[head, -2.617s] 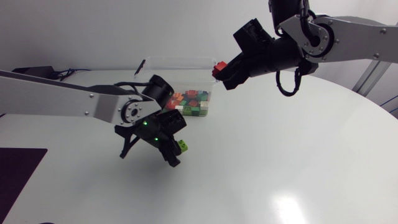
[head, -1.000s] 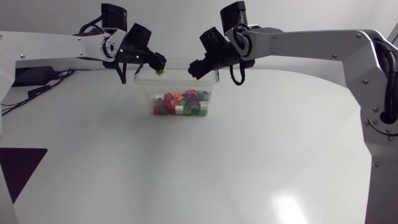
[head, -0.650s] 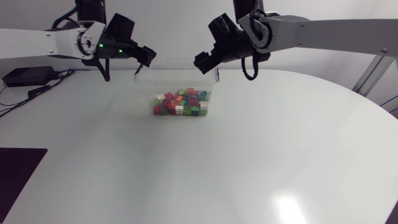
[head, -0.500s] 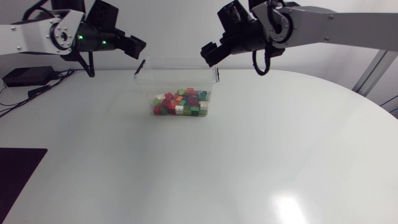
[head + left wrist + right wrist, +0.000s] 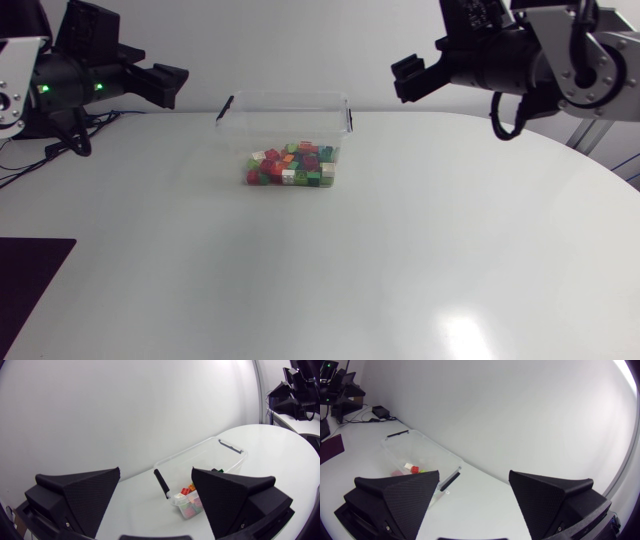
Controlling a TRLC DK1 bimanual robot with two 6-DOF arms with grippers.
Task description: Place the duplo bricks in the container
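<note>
Head view: the clear plastic container (image 5: pixel 285 97) stands on the white counter (image 5: pixel 400 250) toward its 12 o'clock edge, lid off, with a black latch (image 5: pixel 226 108) on its 9 o'clock end and another on its 3 o'clock end. The duplo bricks (image 5: pixel 292 166) lie heaped inside it on the floor, crowded against the 6 o'clock wall: red, green, orange, white and teal pieces. The left gripper (image 5: pixel 165 85) hangs in the air at about 10 o'clock from the container, well apart from it, with its tip pointing toward the box. The right gripper (image 5: pixel 410 78) hangs at about 2 o'clock from the container, also well apart and above the counter.

In the left wrist view, the left gripper (image 5: pixel 156 477) has its two wedge fingers spread wide with nothing between them. The container (image 5: pixel 220 452) sits ahead of it on the counter, and the bricks (image 5: pixel 187 495) show through its near wall.

In the right wrist view, the right gripper (image 5: pixel 474 477) is likewise spread wide and empty. The container (image 5: pixel 415 445) lies ahead of it, toward its 11 o'clock, with a few bricks (image 5: pixel 412 467) showing above one finger.
</note>
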